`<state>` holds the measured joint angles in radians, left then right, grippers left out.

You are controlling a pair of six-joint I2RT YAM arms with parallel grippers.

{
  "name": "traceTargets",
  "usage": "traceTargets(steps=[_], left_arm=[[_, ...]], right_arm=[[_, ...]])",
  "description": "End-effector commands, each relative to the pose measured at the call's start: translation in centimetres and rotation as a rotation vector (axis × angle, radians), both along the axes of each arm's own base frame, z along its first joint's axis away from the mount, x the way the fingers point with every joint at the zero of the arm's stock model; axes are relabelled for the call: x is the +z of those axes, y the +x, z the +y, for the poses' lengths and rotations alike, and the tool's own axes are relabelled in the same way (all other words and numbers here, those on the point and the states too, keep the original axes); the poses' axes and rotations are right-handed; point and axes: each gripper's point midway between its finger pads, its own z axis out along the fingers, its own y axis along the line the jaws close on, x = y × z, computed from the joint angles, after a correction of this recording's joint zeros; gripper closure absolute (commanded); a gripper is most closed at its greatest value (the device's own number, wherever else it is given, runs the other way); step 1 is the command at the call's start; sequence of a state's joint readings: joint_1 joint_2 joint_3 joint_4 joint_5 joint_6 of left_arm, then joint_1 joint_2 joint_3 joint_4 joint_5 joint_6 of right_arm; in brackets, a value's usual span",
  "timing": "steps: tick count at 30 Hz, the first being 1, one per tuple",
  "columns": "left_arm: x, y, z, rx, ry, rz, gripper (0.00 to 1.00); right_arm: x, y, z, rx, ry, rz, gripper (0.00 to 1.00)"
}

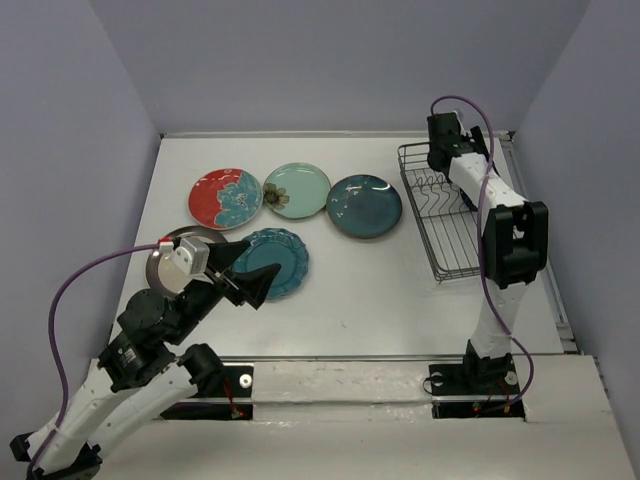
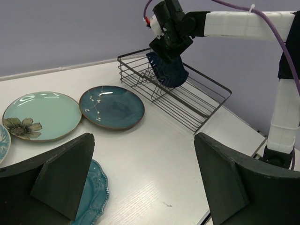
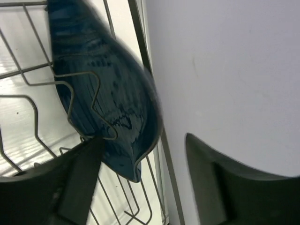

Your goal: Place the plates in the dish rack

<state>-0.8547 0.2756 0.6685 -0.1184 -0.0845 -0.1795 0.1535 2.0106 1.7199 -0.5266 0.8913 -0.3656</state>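
Note:
A navy blue plate (image 3: 103, 89) stands on edge among the tines at the far end of the dish rack (image 1: 440, 225), also seen as the navy blue plate (image 2: 168, 70) in the left wrist view. My right gripper (image 3: 143, 145) is just above it, open, with the plate's rim in the gap and clear of the right finger. On the table lie a red-and-blue floral plate (image 1: 225, 198), a pale mint plate (image 1: 297, 190), a dark teal glazed plate (image 1: 364, 206) and a teal scalloped plate (image 1: 272, 262). My left gripper (image 2: 145, 187) hovers open and empty over the scalloped plate's edge. A grey-brown plate (image 1: 176, 243) is partly hidden behind it.
The rack (image 2: 187, 101) sits at the table's right side, near the right wall. Walls enclose the table on three sides. The right arm (image 1: 510, 240) reaches over the rack. Bare tabletop (image 1: 370, 300) lies between the plates and the rack.

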Motion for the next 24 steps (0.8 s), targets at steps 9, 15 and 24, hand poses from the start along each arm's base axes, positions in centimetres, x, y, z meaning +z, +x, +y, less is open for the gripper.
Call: traceTargets(steps=[9, 15, 24], left_arm=[[0.3, 2.1, 0.1, 0.081, 0.027, 0.014, 0.01], [-0.1, 3.6, 1.3, 0.178, 0.031, 0.04, 0.01], [-0.3, 6.2, 6.9, 0.496, -0.053, 0.083, 0.01]], right_arm=[[11.2, -1.3, 6.0, 0.108, 0.473, -0.389, 0.13], [11.9, -6.4, 21.9, 0.439, 0.922, -0.461, 0.28], [0.6, -17.5, 42.3, 0.494, 1.551, -0.298, 0.29]])
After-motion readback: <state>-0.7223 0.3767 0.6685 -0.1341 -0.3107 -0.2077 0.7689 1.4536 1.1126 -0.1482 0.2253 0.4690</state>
